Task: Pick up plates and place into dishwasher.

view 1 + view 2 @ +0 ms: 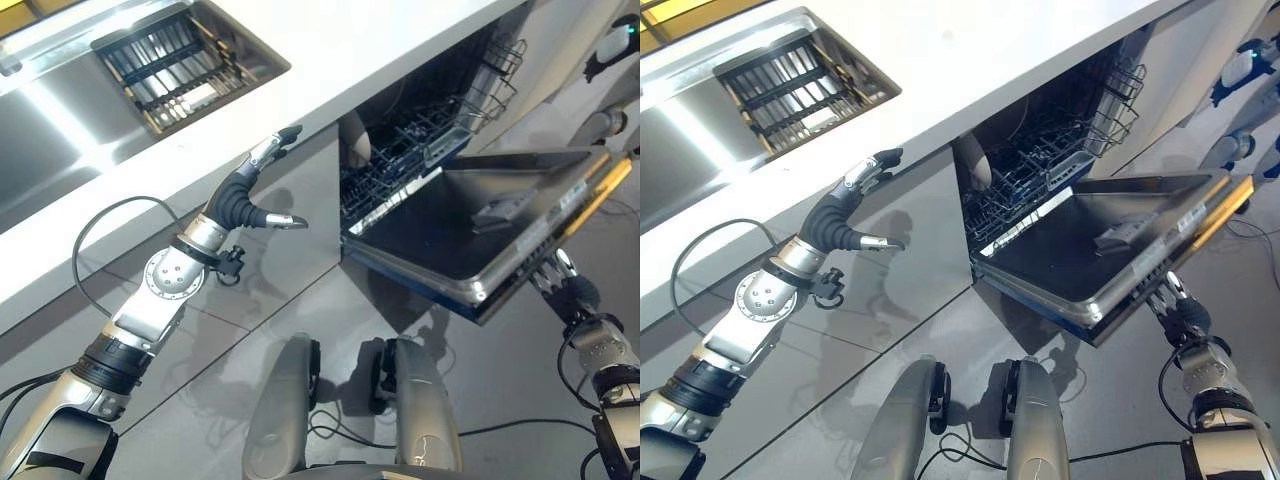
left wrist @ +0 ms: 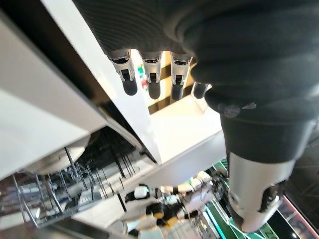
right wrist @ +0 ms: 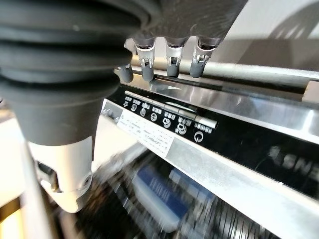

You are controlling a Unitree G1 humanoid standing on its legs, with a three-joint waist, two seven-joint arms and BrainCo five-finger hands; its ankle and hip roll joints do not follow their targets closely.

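Below, our right hand [image 3: 65, 124] holds its open fingers [image 3: 172, 62] against the dishwasher door [image 1: 470, 235] edge, mostly hidden. Our left hand [image 1: 245, 200] is raised open at the counter's edge. One pale plate [image 1: 355, 140] stands in the lower rack [image 1: 400, 160], half hidden.

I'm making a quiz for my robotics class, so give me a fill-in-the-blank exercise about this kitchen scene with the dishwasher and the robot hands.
1. The stainless-steel dishwasher door is ____.
2. The right robot hand has its fingers at the door's top ____, beside the black control panel.
3. The left robot hand is raised beside the white ____, holding nothing.
4. The dark wire rack sits ____ the dishwasher.

Missing words: open; edge; countertop; inside
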